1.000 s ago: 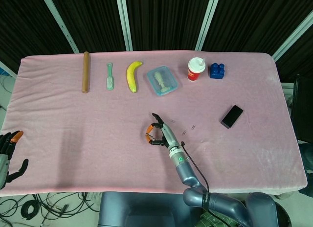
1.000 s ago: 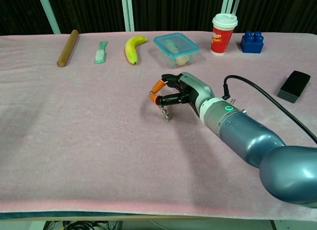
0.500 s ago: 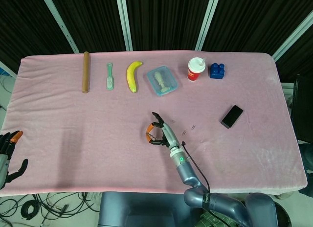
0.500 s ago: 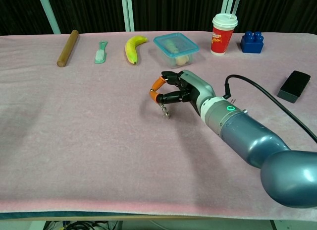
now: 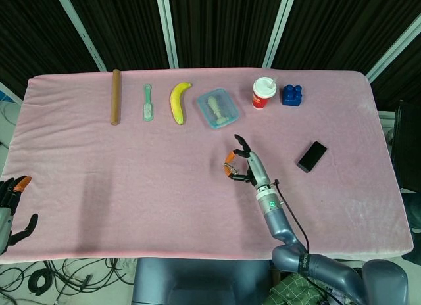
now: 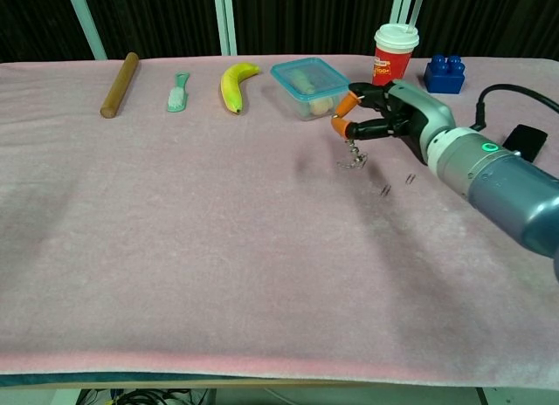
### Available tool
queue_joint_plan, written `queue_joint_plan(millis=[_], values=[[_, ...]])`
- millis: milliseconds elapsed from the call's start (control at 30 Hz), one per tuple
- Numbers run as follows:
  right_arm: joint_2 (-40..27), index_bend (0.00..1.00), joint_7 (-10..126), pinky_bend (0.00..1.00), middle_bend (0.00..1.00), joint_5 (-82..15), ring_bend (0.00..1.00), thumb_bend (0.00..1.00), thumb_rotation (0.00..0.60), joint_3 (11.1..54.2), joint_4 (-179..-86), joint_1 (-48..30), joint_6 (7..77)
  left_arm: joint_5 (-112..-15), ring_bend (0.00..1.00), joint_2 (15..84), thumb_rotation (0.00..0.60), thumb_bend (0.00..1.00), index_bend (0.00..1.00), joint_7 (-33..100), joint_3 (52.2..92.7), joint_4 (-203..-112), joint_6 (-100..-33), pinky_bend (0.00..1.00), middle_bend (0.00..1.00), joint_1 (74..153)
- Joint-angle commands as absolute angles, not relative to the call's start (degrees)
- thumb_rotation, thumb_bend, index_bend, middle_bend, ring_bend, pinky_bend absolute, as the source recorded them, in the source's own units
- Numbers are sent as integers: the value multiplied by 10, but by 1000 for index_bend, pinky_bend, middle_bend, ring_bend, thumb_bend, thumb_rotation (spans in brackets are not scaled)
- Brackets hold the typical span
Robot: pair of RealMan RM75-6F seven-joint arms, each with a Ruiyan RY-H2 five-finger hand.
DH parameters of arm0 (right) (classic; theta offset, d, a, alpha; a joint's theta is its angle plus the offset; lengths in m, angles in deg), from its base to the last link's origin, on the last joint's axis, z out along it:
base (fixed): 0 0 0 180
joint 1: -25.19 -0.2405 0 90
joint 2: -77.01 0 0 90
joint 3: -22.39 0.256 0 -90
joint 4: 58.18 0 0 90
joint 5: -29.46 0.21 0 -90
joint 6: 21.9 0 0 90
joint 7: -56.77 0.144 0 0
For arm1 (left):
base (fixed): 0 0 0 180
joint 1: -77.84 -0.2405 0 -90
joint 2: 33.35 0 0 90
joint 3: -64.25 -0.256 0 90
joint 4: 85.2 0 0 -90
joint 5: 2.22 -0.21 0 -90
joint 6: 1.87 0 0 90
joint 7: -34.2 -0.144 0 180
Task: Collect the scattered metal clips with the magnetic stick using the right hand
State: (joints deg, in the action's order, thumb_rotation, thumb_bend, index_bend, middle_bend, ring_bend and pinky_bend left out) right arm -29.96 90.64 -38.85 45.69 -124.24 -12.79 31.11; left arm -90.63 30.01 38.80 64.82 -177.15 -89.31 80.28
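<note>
chest view: my right hand [image 6: 377, 113] hovers above the pink tablecloth [image 6: 175, 248], fingers curled around the short magnetic stick [image 6: 350, 140], which points down with a bunch of metal clips [image 6: 353, 161] hanging from its tip. two loose clips [image 6: 385, 191] lie on the cloth just to the right. head view shows my left hand [image 5: 12, 210] above the table's left end, fingers spread, holding nothing.
</note>
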Motion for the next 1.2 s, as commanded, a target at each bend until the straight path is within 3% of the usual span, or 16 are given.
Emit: queue_joint_plan(millis=[33,600,1200], values=[[-291,658,918,168,0,-378,0,389,600,457,-1236,-120,302,-905,0,301,600,422,72,387,649,-1772,-893,0,77,803],[-323,664,969,168,0,-380,0,388,600,443,-1153,-113,295,-902,0,300,600,422,72,382,650,-1774,-890,0,77,804],[-339,664,1000,168,0,-401,0,388,600,430,-1138,-107,308,-902,0,300,600,422,72,382,649,-1774,-891,0,77,803]])
